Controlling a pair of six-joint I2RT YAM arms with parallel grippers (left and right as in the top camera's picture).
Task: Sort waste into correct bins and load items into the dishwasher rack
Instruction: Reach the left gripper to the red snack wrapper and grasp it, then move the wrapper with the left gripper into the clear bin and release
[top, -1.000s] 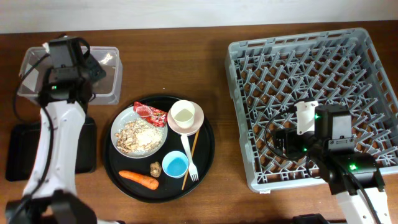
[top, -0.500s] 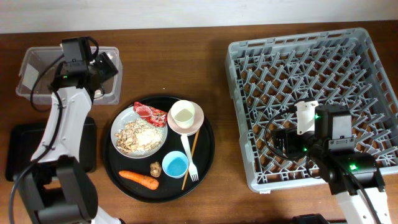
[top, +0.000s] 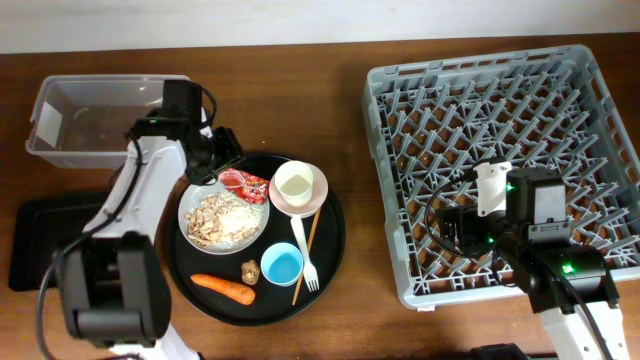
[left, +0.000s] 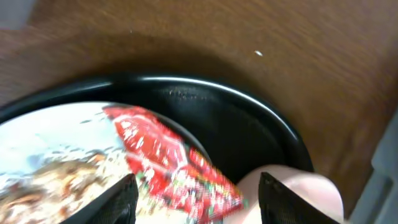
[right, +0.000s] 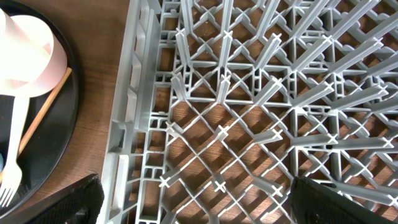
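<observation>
My left gripper (top: 216, 154) (left: 199, 202) is open and hangs just over the red crinkled wrapper (top: 243, 182) (left: 168, 162), which lies on the rim of the white plate (top: 222, 215) (left: 56, 137) of beige scraps. Next to it sits the pale pink bowl (top: 298, 188) (left: 298, 190). A blue cup (top: 282, 264), white fork (top: 303, 255), wooden stick (top: 311, 240), carrot (top: 224, 288) and brown lump (top: 249, 269) lie on the round tray. My right gripper (top: 455, 225) (right: 199, 205) stands open over the grey dishwasher rack (top: 500, 130) (right: 249, 93), holding nothing.
All the tableware lies on a large round black tray (top: 330, 250) (left: 217, 93). The clear tub (top: 100, 125) stands at the back left, with the shallow black tray (top: 40, 250) in front of it. The right wrist view catches the bowl (right: 28, 53), fork (right: 15, 143) and stick (right: 43, 112).
My left arm has swung from over the clear tub rightward and forward to the round tray's back-left edge, and its jaws now stand open. The right arm has not moved.
</observation>
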